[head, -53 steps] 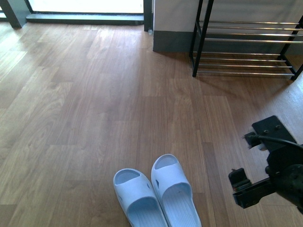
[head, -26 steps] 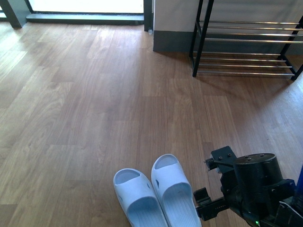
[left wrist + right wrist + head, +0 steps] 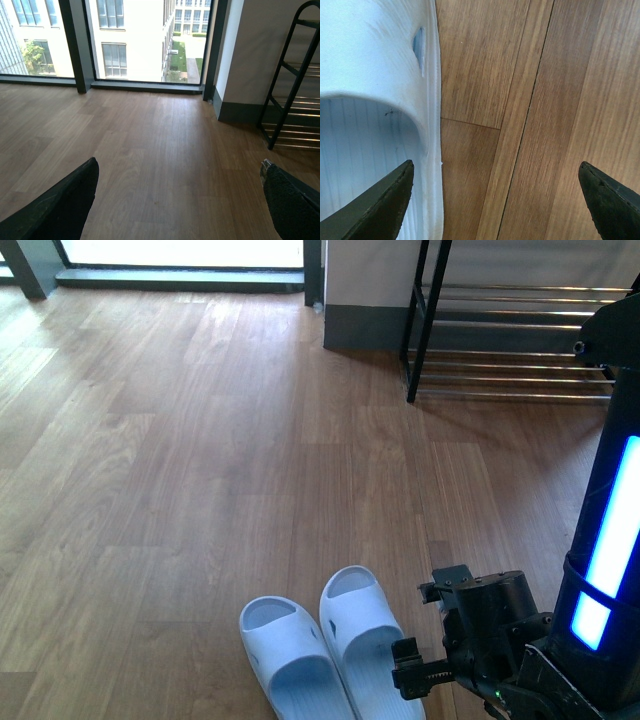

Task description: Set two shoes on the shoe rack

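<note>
2 pale slides (image 3: 368, 645) side by side, rack (image 3: 425, 330) beyond

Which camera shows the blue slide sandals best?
Front view: both sandals sit side by side on the wood floor, only their heels cut off by the frame. The right wrist view shows just part of one sandal; the left wrist view shows neither.

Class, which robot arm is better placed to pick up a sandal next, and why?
Right. The right gripper, open, hangs beside the nearer sandal, whose edge shows in its wrist view. The left gripper sees no sandal, only floor, window and shoe rack.
</note>
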